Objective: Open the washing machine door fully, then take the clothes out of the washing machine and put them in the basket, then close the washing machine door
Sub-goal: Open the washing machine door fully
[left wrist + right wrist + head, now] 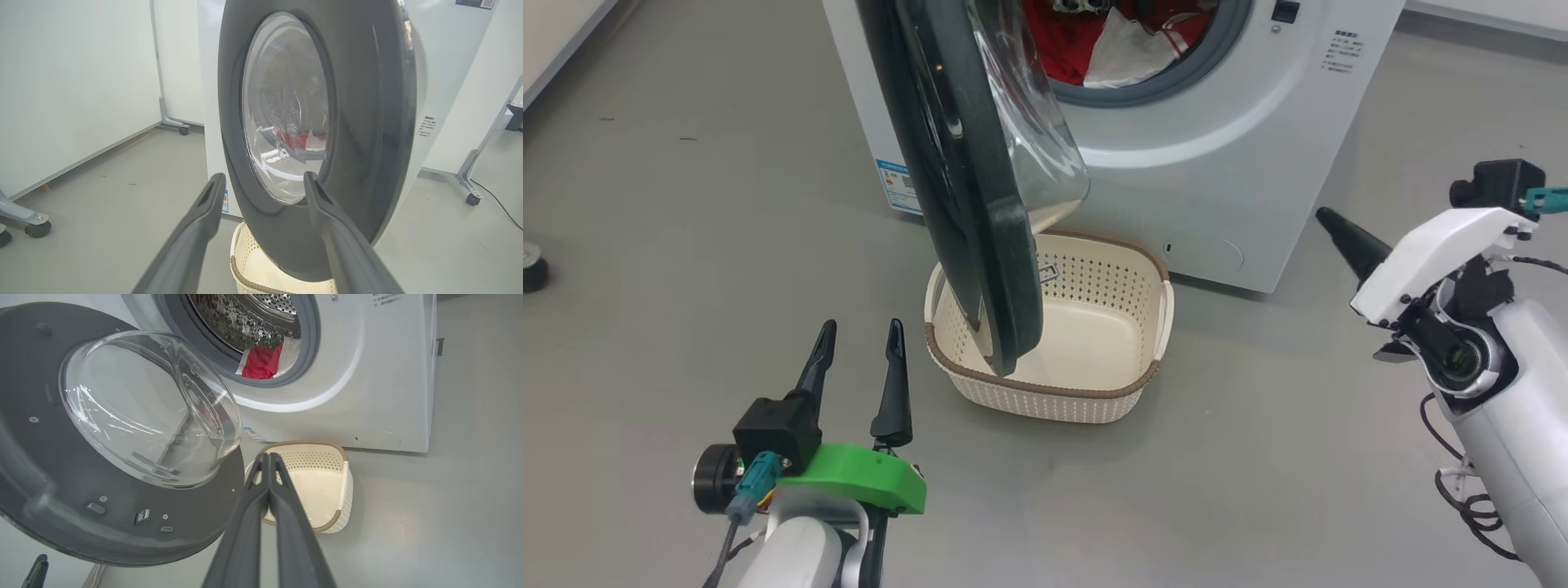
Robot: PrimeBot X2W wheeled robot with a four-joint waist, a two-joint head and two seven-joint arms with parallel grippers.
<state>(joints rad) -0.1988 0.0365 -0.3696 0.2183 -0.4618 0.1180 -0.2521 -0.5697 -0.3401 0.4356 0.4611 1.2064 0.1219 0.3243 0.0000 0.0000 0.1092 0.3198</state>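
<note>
You've got a plain grey floor (pixel 670 212) here, with a few dark scuffs (pixel 605 120) at 10 o'clock. Left wrist view: white wall panels (pixel 73 81) at 9 o'clock, wheeled frame leg (pixel 468 177) at 4 o'clock.

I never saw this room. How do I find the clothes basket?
Look for the big white front-loading washing machine on the grey floor. Just in front of it, below its open round black-rimmed glass door, sits a small cream plastic basket. Its holey sides and brown woven-look rim set it apart.
</note>
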